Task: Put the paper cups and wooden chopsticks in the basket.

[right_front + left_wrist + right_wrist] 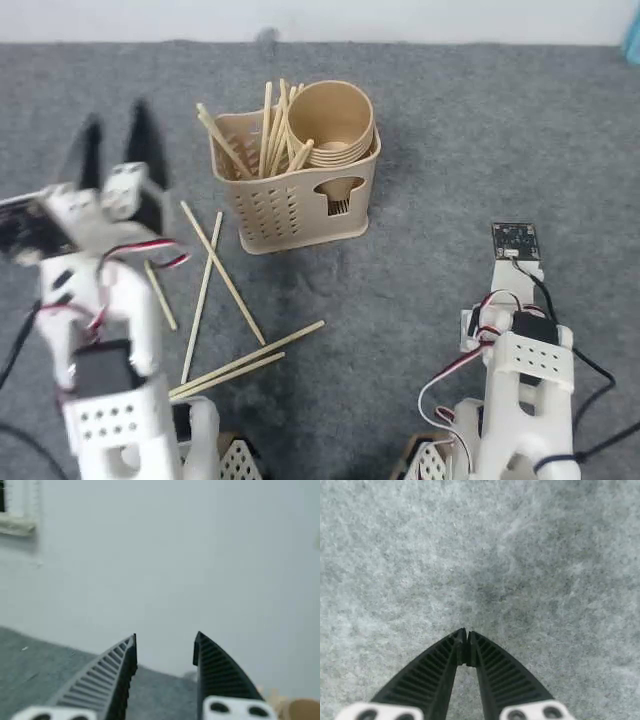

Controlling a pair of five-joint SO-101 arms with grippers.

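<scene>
High view, left gripper (116, 118): we find its dark fingers spread apart and holding nothing, held up at the left side of the grey mat (450, 150).
Loose chopsticks (222, 272): we see several lying flat on the mat between the left arm and the basket, some crossing.
Basket (300, 215): beige, perforated, upright near the mat's middle.
Basket contents: standing chopsticks (267, 125) lean in its left part; a nested stack of paper cups (330, 118) stands upright in its right part.
Right gripper (466, 647): fingers pressed together, empty, over the mat at the right.
</scene>
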